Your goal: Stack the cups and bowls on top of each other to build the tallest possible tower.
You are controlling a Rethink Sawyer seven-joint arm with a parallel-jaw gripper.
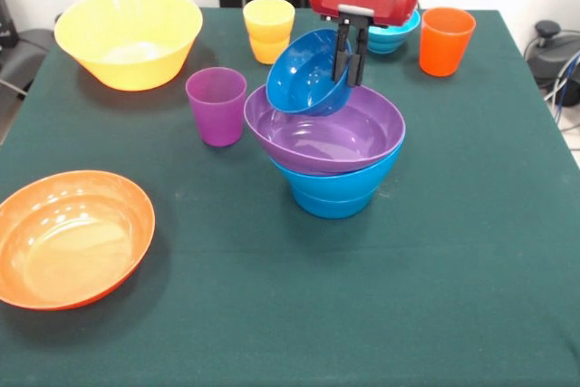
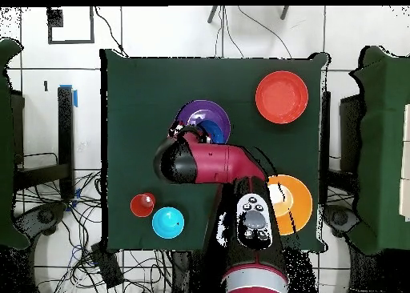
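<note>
Gripper (image 1: 350,68) fingers are clamping the right rim of a small dark blue bowl (image 1: 311,72), which is hanging tilted with its opening facing the front camera and its lower edge sitting inside the wide purple bowl (image 1: 326,133). That purple bowl is resting, slightly askew, on a mid-blue bowl (image 1: 333,193) standing on the green worktop (image 1: 362,314), so the tower is standing mid-worktop. Beside it, the purple cup (image 1: 217,104) is standing upright, apart from the stack. Behind, the yellow cup (image 1: 268,29), the small cyan bowl (image 1: 395,35) and the orange cup (image 1: 446,40) are lining the far edge. Farther out, the large yellow bowl (image 1: 129,36) and the wide orange bowl (image 1: 68,237) are sitting alone.
</note>
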